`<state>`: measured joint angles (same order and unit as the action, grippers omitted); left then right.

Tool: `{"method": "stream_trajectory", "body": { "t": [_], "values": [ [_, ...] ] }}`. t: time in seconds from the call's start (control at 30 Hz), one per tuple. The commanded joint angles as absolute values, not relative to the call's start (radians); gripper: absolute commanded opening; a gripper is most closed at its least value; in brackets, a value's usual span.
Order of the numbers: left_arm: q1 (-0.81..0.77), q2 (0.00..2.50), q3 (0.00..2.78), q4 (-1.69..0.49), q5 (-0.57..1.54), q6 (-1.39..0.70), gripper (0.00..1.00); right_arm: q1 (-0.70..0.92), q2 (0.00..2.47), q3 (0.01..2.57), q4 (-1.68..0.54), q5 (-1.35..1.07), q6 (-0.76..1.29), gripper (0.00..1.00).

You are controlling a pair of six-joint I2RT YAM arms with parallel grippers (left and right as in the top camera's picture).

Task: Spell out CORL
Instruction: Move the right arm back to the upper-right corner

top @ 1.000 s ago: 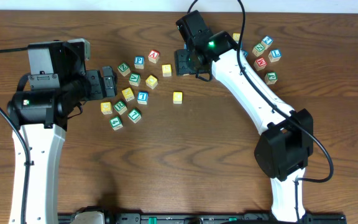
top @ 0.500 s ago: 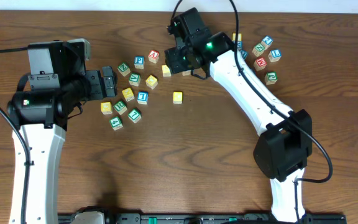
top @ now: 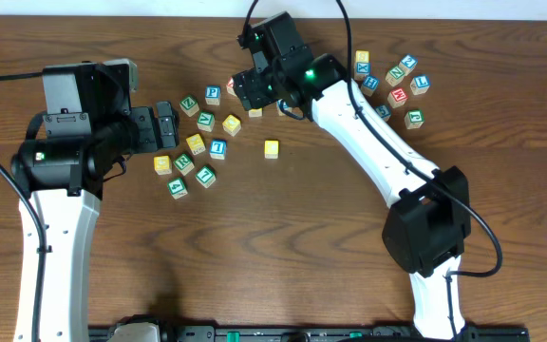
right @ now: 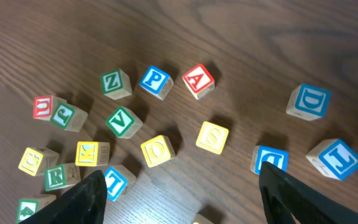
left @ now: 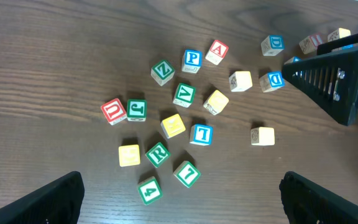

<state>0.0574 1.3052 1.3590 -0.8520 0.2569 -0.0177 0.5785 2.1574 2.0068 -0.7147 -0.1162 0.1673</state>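
Observation:
My right gripper (top: 247,92) (right: 185,205) hangs open and empty above the cubes at the back of the table. In the right wrist view the yellow O cube (right: 157,150) lies ahead of the gap between its fingers. The green R cube (right: 56,177) sits at the far left beside a yellow cube that looks like a C (right: 31,160). The blue L cube (right: 339,158) is at the right edge. The left wrist view shows the R cube (left: 158,154) next to a plain yellow top (left: 129,155). My left gripper (top: 164,125) (left: 179,205) stands wide open, holding nothing.
Other letter cubes lie scattered: P (right: 155,81), A (right: 197,79), Z (right: 114,83), V (right: 123,121), S (right: 212,137), K (right: 87,153), T (right: 114,182), D (right: 308,101). A lone yellow cube (top: 271,147) sits apart. More cubes (top: 406,90) cluster at the back right.
My right gripper has swung left across the back of the cube cluster and its jaws have widened. The left arm and the cubes have not moved.

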Motion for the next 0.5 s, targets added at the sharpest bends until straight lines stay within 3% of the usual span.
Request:
{"method": "stream_trajectory", "body": {
  "t": [0.0, 0.47],
  "values": [
    [0.06, 1.308, 1.384, -0.852, 0.262, -0.001, 0.99, 0.531, 2.17, 2.017, -0.743, -0.16, 0.209, 0.74],
    [0.06, 1.308, 1.384, -0.902, 0.304, -0.086, 0.99, 0.245, 1.953, 2.018, -1.072, -0.175, 0.157, 0.78]
  ]
}}
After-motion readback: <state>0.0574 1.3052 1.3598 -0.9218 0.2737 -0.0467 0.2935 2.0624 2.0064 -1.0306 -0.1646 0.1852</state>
